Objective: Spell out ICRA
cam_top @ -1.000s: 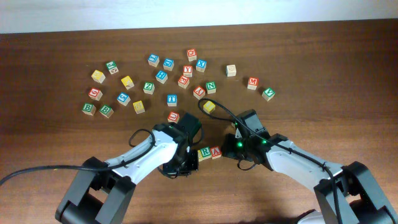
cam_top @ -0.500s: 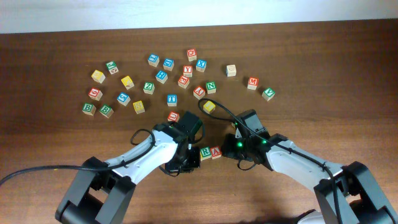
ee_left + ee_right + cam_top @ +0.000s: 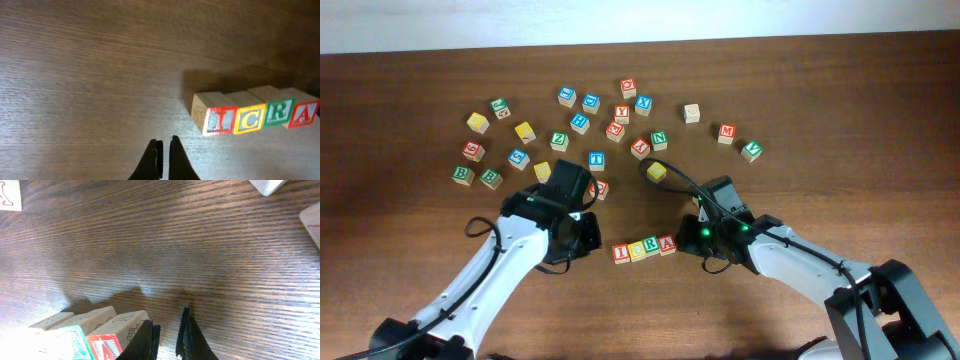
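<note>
Four cubes stand in a touching row on the table: red I (image 3: pixel 621 252), yellow C (image 3: pixel 638 249), green R (image 3: pixel 653 246), red A (image 3: pixel 667 243). The left wrist view reads them as I (image 3: pixel 218 120), C (image 3: pixel 249 118), R (image 3: pixel 278 113), A (image 3: pixel 303 114). My left gripper (image 3: pixel 585 238) (image 3: pixel 162 146) is shut and empty, a short way left of the I. My right gripper (image 3: pixel 688 236) (image 3: pixel 169 332) sits at the row's right end, its jaws nearly together with nothing between them. One of its fingers (image 3: pixel 149 337) lies against the A (image 3: pixel 102 347).
Many other letter blocks are scattered across the back of the table. The nearest are a red one (image 3: pixel 599 188) beside my left arm, a yellow one (image 3: pixel 657 172) and a blue T (image 3: pixel 596 160). A black cable loops above my right arm.
My left arm has pulled back to the left, away from the row, and uncovered the I and C cubes. The right arm and the row have stayed put.
</note>
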`<state>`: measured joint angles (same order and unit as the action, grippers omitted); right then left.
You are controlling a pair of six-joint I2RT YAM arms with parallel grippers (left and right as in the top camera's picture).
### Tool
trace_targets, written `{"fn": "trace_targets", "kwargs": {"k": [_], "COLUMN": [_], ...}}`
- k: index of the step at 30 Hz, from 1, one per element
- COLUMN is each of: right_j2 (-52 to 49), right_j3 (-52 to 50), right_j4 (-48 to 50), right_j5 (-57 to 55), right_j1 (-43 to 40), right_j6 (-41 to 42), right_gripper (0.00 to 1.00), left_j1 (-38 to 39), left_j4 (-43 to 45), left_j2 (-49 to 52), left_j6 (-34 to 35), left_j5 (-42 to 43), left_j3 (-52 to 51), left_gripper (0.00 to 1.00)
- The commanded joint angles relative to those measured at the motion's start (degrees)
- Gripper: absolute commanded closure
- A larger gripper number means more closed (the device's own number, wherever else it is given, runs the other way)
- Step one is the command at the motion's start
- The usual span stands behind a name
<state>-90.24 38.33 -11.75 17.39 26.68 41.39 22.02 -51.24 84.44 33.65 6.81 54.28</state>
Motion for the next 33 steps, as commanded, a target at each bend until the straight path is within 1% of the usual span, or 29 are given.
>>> {"fn": "trace_targets", "kwargs": {"k": [1, 4, 7, 9, 14, 19, 25, 29, 31, 33], "right_j2": [-0.3, -0.3, -0.3, -0.3, -0.3, -0.3, -0.3, -0.3, -0.3, -0.3], "right_j3": [-0.3, -0.3, -0.3, -0.3, -0.3, -0.3, -0.3, -0.3, -0.3, -0.3], "right_j4": [0.0, 0.0, 0.0, 0.0, 0.0, 0.0, 0.0, -0.2, -0.3, -0.7], "right_j5": [-1.2, -1.2, -0.9, -0.2, 1.1, 3.2, 6.9, 6.3, 5.0, 4.7], "right_j1": [0.3, 0.3, 0.3, 0.3, 0.3, 0.3, 0.4, 3.0, 3.3, 3.3], "right_j6": [-0.6, -0.6, -0.6, -0.6, -0.6, -0.6, -0.1, 2.7, 2.7, 2.7], "right_gripper": [0.9, 0.91, 0.91, 0.93, 0.95, 0.96, 0.96, 0.96, 0.96, 0.96], "left_j1": [-0.4, -0.4, -0.3, 0.3, 3.9, 4.2, 4.2, 4.1, 4.1, 4.1], "left_j4": [0.9, 5.2, 9.4, 10.2, 12.3, 13.7, 13.5, 13.5, 13.5, 13.5], "left_j2": [2.3, 6.3, 10.1, 11.7, 12.4, 12.4, 12.4, 12.3, 12.3, 12.3], "left_j6": [-0.6, -0.6, -0.6, -0.6, -0.1, 0.2, 0.1, -0.5, -0.7, -0.7], "left_j5": [-0.6, 2.5, 9.0, 10.4, 10.4, 10.2, 3.6, 3.2, 3.1, 1.2], "left_j3": [-2.1, -4.0, -4.1, -4.1, -4.1, -4.1, -4.1, -4.0, -4.0, -4.0], "left_gripper": [1.0, 1.0, 1.0, 1.0, 1.0, 1.0, 1.0, 1.0, 1.0, 1.0]}}
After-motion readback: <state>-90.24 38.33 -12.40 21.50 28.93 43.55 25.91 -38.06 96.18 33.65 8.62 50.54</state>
